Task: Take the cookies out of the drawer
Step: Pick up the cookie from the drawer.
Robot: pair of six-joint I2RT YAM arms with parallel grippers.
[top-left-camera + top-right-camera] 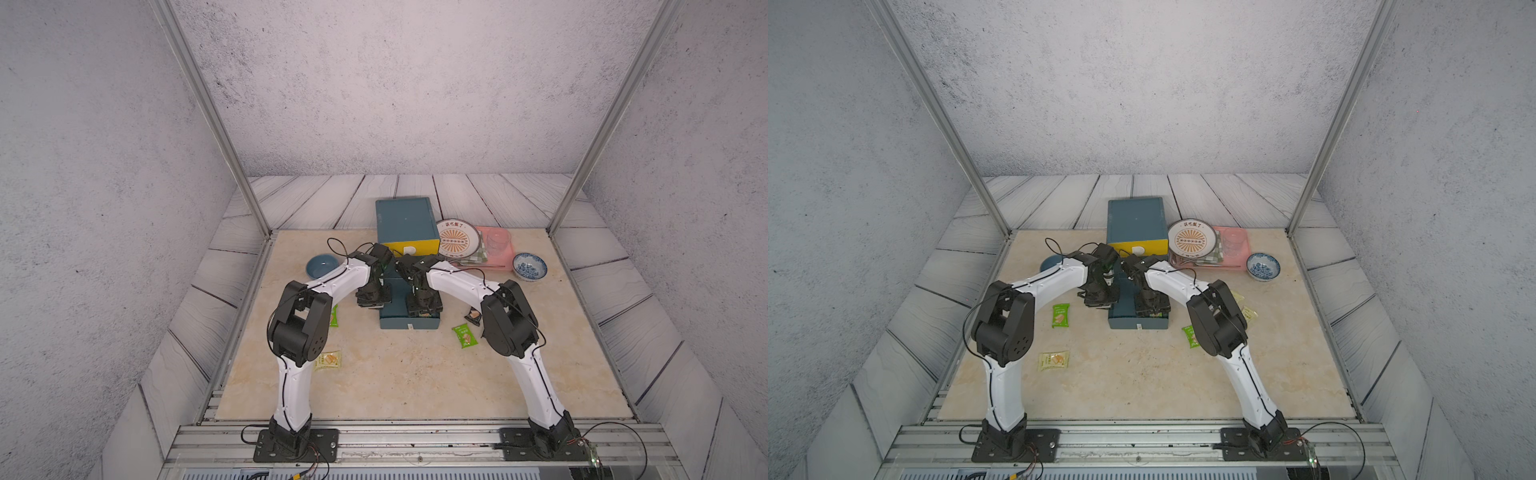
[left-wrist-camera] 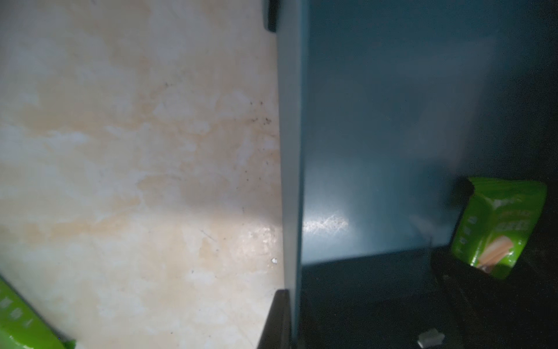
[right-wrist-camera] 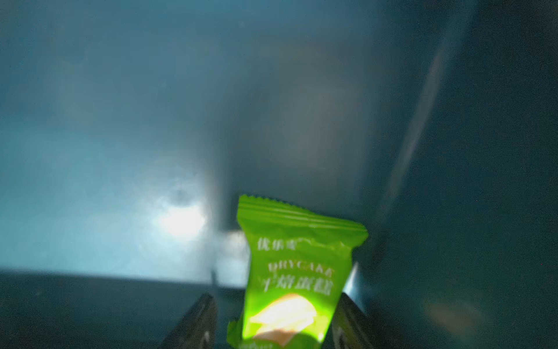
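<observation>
Cookies packet, green, sits at lower centre between the right claw's parted jaws inside the blue drawer; left claw is closed beside the drawer's wall.

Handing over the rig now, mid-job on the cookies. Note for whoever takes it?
Left tool: shut, at the open drawer's left wall; whether it grips is unclear.
Right tool: open, astride a green cookie packet on the drawer floor.
Done: on the table, a green packet and yellow packet left of the drawer, a second green packet and black packet right of it.
Left: close on the drawer's packet, lift it out, check for more.
</observation>
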